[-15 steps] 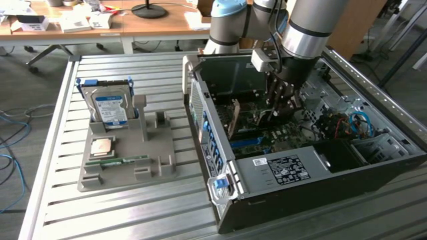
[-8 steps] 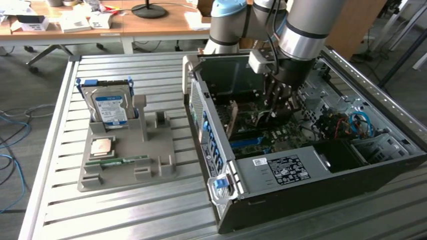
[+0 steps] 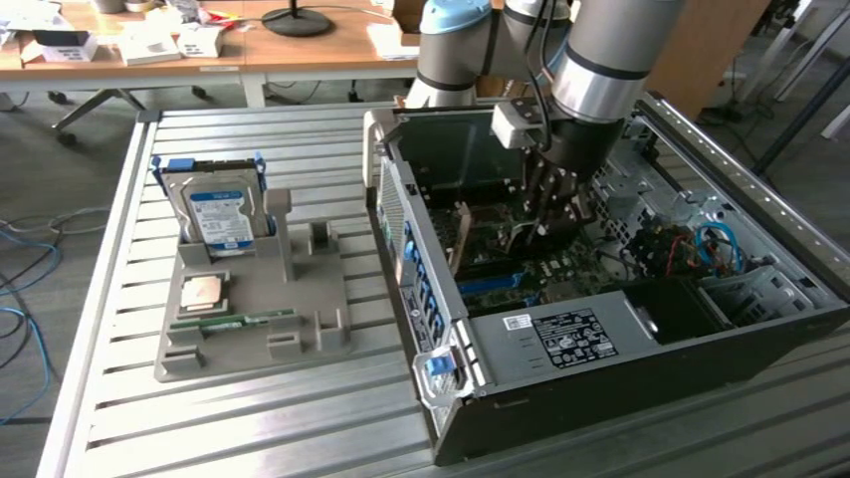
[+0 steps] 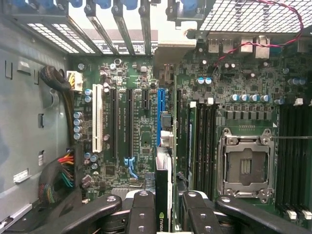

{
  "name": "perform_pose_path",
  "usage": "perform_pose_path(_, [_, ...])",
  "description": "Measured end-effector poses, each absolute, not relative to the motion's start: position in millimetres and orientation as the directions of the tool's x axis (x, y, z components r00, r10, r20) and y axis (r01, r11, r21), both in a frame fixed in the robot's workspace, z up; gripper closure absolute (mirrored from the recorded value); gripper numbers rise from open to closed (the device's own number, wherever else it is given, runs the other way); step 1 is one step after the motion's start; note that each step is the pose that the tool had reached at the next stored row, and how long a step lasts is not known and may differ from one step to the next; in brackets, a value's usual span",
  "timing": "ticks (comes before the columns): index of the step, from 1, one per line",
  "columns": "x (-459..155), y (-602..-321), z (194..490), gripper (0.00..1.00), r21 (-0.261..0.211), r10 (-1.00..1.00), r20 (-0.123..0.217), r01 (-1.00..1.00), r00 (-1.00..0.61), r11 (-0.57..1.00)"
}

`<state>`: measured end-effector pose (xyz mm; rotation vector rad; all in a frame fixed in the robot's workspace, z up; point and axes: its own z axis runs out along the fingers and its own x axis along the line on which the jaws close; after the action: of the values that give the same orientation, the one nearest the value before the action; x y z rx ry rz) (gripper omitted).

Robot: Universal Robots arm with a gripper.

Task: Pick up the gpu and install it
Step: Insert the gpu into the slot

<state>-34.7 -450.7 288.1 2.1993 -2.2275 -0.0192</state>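
The gpu shows edge-on in the wrist view as a thin dark card with a green logo, and my gripper is shut on it with a black finger on each side. It hangs over the motherboard, in line with the blue slot. In the exterior view my gripper reaches down into the open computer case. The card's brownish face stands upright beside it, toward the case's rear wall.
A CPU socket, memory slots and a white slot flank the blue slot. Cable bundles lie by the case wall. To the exterior view's left, a grey holder carries a hard drive, a processor and a memory stick.
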Motion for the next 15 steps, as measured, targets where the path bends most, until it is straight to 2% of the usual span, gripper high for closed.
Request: perform_pose_path(15, [-35.4,-450.8,282.7,0.74,0.014,-1.0,-0.004,-1.0,-0.013,0.013])
